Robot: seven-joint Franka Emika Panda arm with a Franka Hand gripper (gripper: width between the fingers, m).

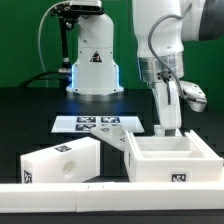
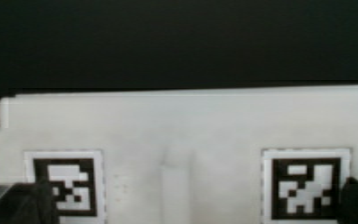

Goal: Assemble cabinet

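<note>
We are noting the rail (image 1: 100,196) lying nearest, along the front edge. Behind it the cabinet parts are resting close together: block (image 1: 60,160) at the exterior view's left, box (image 1: 172,162) at the right. The gripper (image 1: 167,128) is hanging at the box's far wall, jaws spread wide, grasping nothing. The marker board (image 1: 100,123) is lying beyond, with bare table (image 1: 30,120) at its left.

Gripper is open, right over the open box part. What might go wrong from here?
The open gripper hangs at the far wall of the open box part; a slightly off closing may give a poor grip. The block part lies close beside that box; dragging the box could knock it.
</note>
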